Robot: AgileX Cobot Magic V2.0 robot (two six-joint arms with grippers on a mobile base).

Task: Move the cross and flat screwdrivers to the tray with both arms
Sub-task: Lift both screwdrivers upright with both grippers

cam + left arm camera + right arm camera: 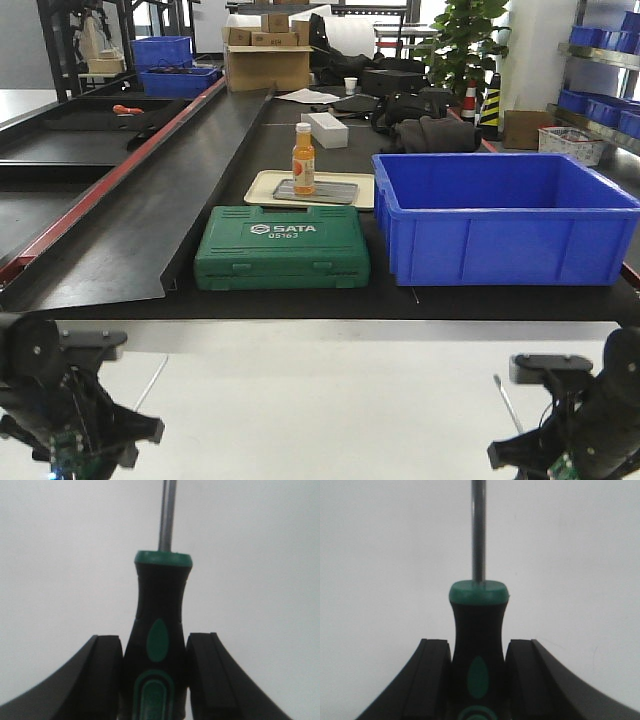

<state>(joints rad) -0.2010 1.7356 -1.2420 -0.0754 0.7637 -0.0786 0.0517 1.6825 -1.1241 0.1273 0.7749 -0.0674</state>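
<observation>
My left gripper is shut on the black-and-green handle of a screwdriver, whose steel shaft points away over a white surface. My right gripper is likewise shut on a second black-and-green screwdriver. Both tips are out of frame, so I cannot tell cross from flat. In the front view the left arm and right arm sit low at the bottom corners, and thin shafts lie over the white table. The grey metal tray rests far ahead on a cream plastic tray.
An orange bottle stands on the grey tray. A green SATA tool case lies in front of it, and a large blue bin stands to the right. A black sloped chute runs along the left. Boxes and bags crowd the back.
</observation>
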